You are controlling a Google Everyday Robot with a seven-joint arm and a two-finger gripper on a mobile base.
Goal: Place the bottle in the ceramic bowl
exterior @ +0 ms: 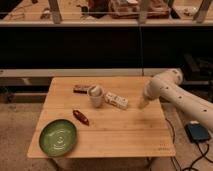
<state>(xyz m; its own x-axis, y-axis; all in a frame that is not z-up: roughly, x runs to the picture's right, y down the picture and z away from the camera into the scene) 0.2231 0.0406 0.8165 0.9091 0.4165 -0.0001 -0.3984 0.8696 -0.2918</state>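
The ceramic bowl (pixel 58 137) is a wide, shallow green dish with a lighter ringed centre, at the front left corner of the wooden table (pixel 125 135). A pale oblong thing (pixel 116 100), which looks like the bottle lying on its side, rests near the table's middle, right of a white cup (pixel 95 96). My gripper (pixel 143 104) hangs at the end of the white arm (pixel 175 95) over the table's right part, a short way right of the pale thing and apart from it. It is far from the bowl.
A small red oblong item (pixel 81 117) lies between the cup and the bowl. A dark flat bar (pixel 81 89) lies behind the cup. A dark shelf unit (pixel 100 45) stands behind the table. A dark box with cables (pixel 198 133) sits on the floor at right.
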